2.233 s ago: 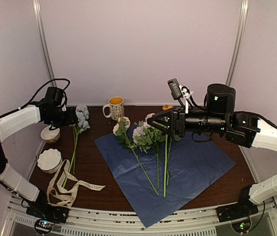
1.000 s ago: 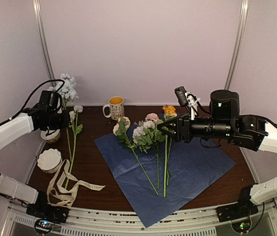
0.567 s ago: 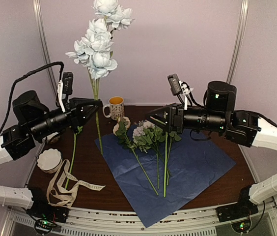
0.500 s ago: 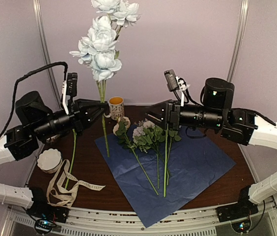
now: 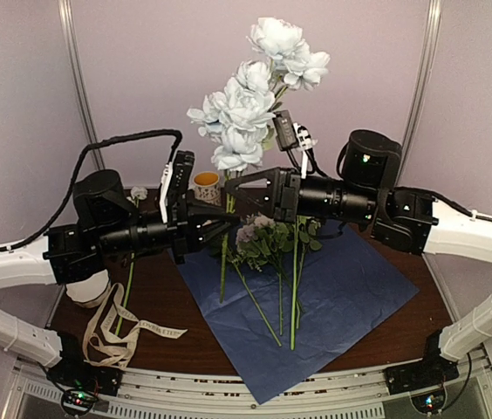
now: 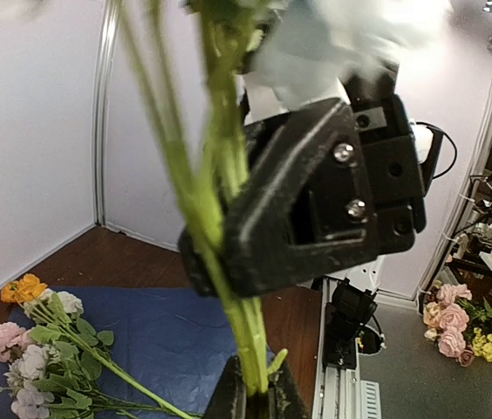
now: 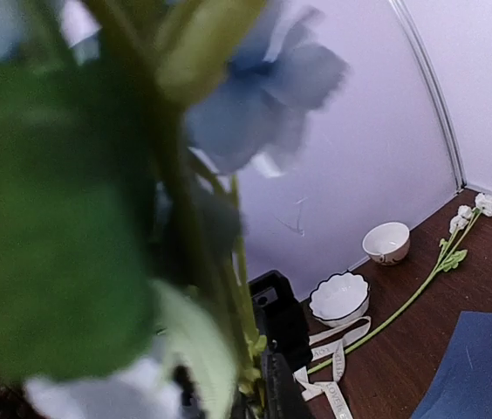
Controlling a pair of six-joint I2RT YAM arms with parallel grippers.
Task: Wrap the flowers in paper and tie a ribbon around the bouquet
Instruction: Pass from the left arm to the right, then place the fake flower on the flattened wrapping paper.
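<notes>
Overhead: my left gripper is clamped on the blue-bloomed stem, upright above the paper, with the right gripper pinching it just above. Left wrist: the stem rises from my closed fingers, the other flowers lying on the paper. Right wrist: a blurred stem between the fingers

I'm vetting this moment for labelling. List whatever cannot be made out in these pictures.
- Whether the right gripper has gripped the raised flower: blurred leaves fill the right wrist view; too small in the top view.
- The mug: top view, partly behind the left gripper and the stem.
- The ribbon lettering: too small to read in any view.
- The raised flower's blooms: left wrist view, blurred and cut off at the top edge.
</notes>
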